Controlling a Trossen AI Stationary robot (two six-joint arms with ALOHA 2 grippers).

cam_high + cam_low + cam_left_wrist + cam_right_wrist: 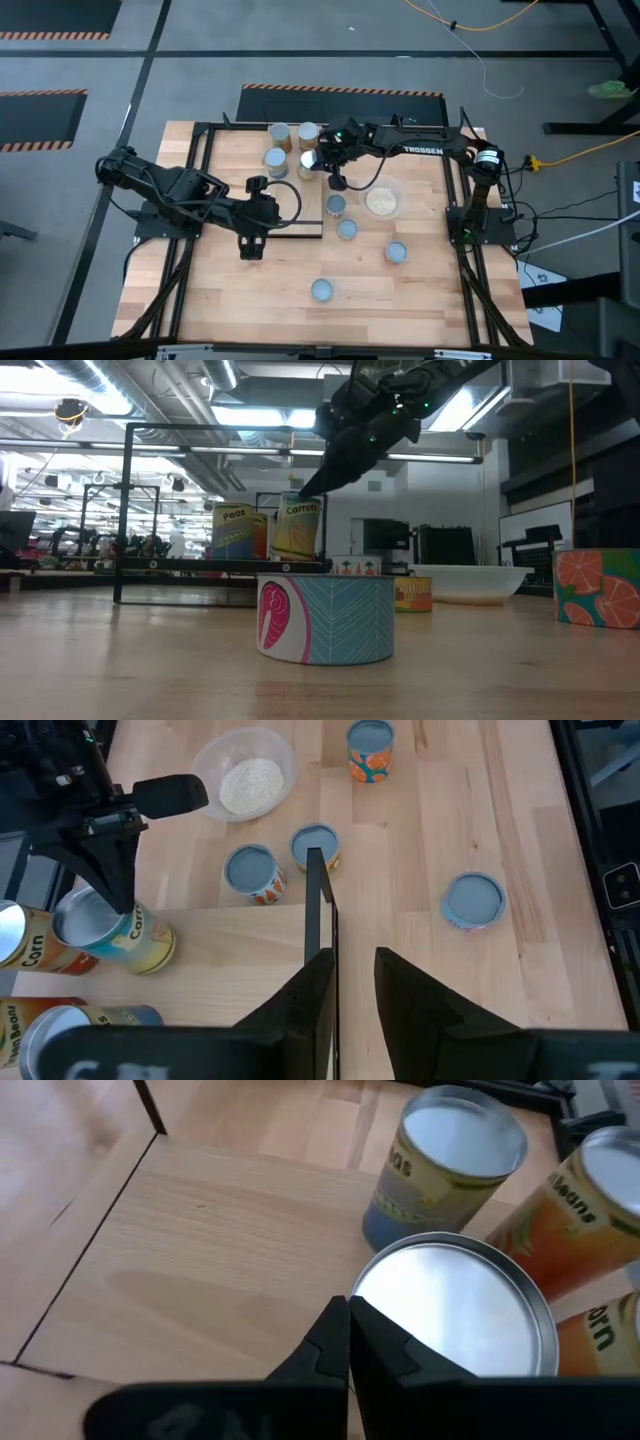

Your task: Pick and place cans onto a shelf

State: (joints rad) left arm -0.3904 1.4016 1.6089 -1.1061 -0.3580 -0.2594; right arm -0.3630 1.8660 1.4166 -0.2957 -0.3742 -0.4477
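Your right gripper hangs over the shelf, right above the carrots can. That can leans slightly on the board, long axis off vertical, close to three others: the peas can, the corn can and a beans can. In the right wrist view the fingers are pressed together over the near rim of the silver lid, pinching it, so you would judge this can as still held.

What matters next is where the loose cans lie from those fingers. Four short tins stand on the counter off the shelf's end: two near the clear bowl, at and, then the orange-print tin and the salmon tin. All are upright, tops up.

Your left gripper waits at the shelf's front edge, fingers slightly parted and empty. Your right arm looks nearer the tin by the bowl.
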